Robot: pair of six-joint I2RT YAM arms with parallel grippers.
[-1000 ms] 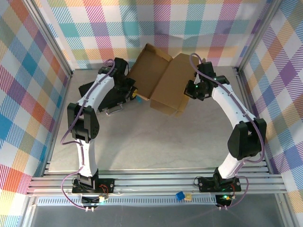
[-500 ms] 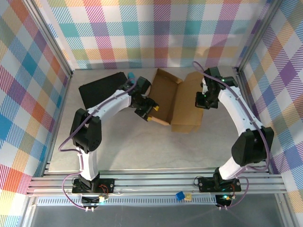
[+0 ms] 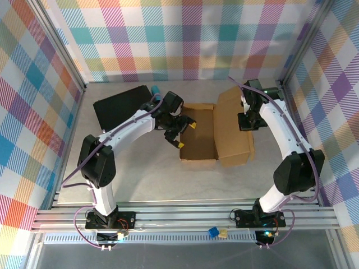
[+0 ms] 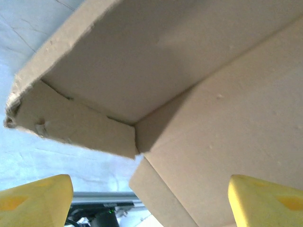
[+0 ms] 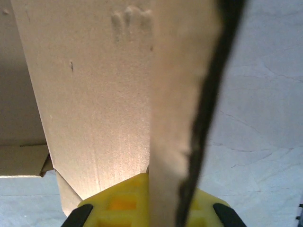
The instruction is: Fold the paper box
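Paper box (image 3: pixel 216 134) sits centre-right in the top view, tray open upward, lid panel along its right side. My right gripper (image 3: pixel 245 120) is clenched on the lid panel's edge, with cardboard between the yellow fingers (image 5: pixel 113 208). My left gripper (image 3: pixel 186 134) is spread wide at the tray's left wall, grasping nothing. Black case (image 3: pixel 120 106) lies upper left.

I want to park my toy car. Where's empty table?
Free: the wide bare table between the paper box and the arm bases. Crowded farther back: black case, left gripper at the box wall, right gripper on its lid.
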